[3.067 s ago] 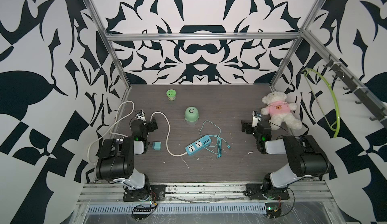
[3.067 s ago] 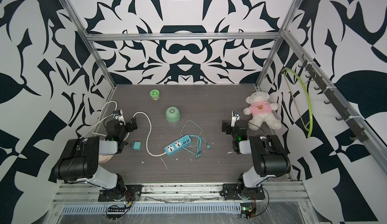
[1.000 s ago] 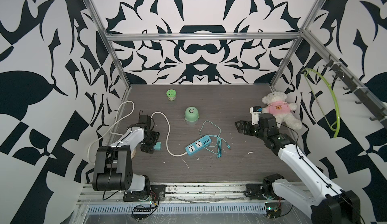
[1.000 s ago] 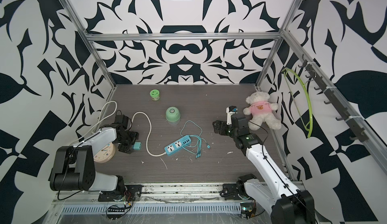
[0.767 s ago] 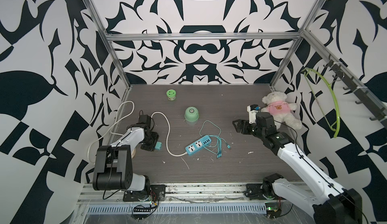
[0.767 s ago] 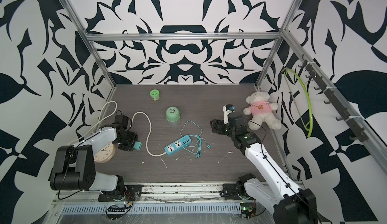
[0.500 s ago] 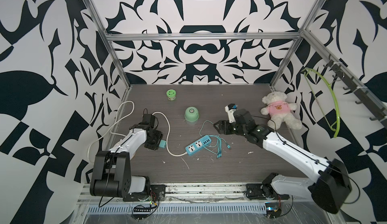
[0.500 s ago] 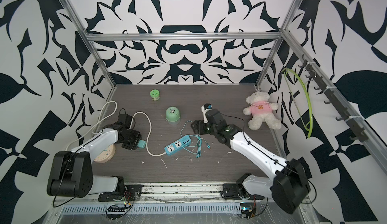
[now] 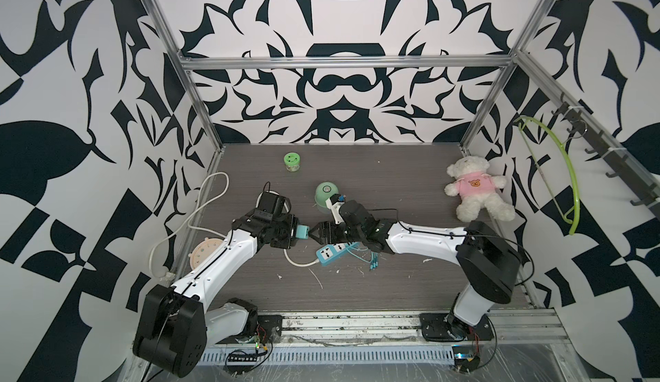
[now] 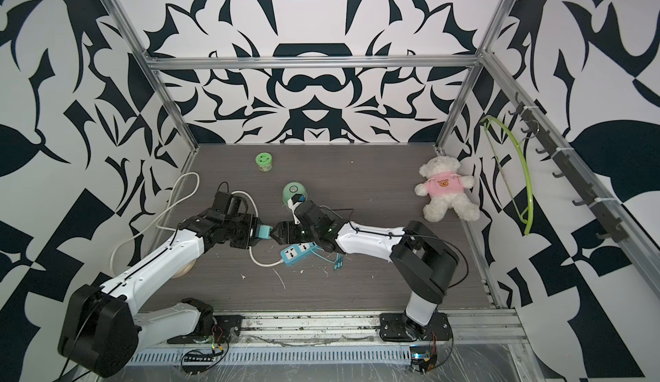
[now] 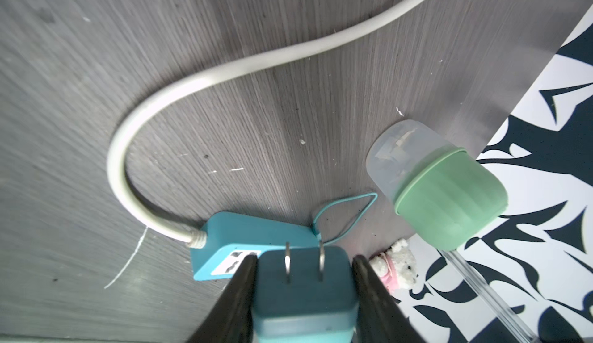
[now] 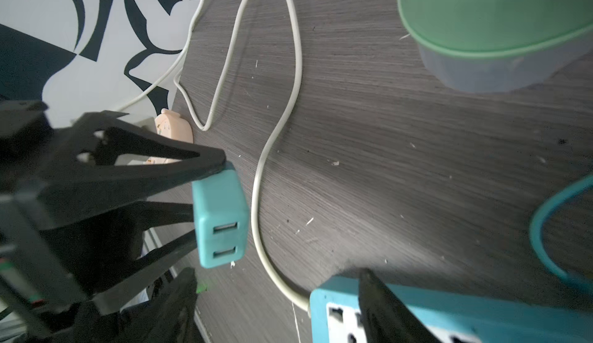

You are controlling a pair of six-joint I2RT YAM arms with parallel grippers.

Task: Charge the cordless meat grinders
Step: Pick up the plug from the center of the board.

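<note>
- Teal plastic charger adapter (image 11: 303, 290), a small cube with two metal prongs and two USB ports, is lifted off the dark wood-grain bench (image 9: 393, 291). The jaws of the left gripper (image 11: 305, 258) pinch it by two opposite sides.
- The right gripper (image 9: 315, 235) is just in front of this adapter, nearly tip to tip with the left one. Its jaws are spread and hold nothing. In the right wrist view the adapter is ahead of them, not yet between them.
- The pale mint-green domed meat grinder (image 9: 325, 193) with a clear cup base stands upright on the bench, just behind the right wrist. No cable goes into it. Only one such grinder shows.
- The light-blue oblong power strip (image 9: 334, 253) lies on the bench, partly under the right arm. Its thick white cord (image 11: 192, 84) runs toward the left wall. The sockets that show are free.
- The thin teal charging cables (image 9: 371, 258) lie in a loose bundle just beside the strip. Whether any end is plugged in, I cannot tell.
- My judgement is that the task is at an early step, with only the adapter picked up. What is left is to put the adapter into the strip, a cable into the adapter, and its other end into the grinder.
</note>
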